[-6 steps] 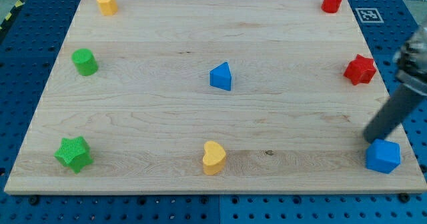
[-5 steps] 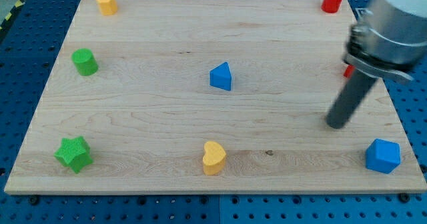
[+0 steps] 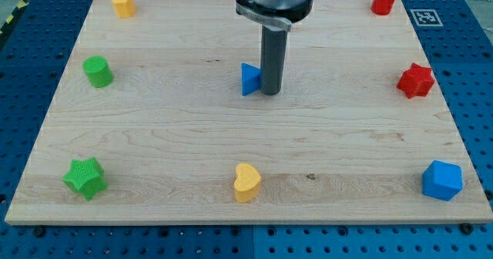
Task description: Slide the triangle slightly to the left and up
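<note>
My tip (image 3: pixel 270 93) touches the right side of the blue triangle (image 3: pixel 249 79), near the middle of the wooden surface (image 3: pixel 154 136). The rod hides part of the triangle. There is no claw here, just the rod. A yellow heart (image 3: pixel 246 182) sits near the bottom middle.
</note>
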{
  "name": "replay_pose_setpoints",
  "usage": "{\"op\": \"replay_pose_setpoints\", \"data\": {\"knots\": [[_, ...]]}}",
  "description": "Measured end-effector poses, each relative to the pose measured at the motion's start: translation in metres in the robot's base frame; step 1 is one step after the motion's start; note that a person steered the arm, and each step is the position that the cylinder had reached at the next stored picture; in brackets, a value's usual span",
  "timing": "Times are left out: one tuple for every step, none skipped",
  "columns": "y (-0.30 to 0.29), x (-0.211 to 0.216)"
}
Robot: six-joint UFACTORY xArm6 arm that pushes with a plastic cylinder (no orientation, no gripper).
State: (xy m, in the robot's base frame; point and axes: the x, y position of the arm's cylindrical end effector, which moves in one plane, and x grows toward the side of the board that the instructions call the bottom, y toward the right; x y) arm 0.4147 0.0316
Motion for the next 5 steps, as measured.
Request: {"op": "replay_pose_setpoints", "data": {"knots": [[-0.016, -0.020], [-0.019, 0.005], [-0.050, 0.008], [-0.052, -0.023], [-0.063, -0.047]]}}
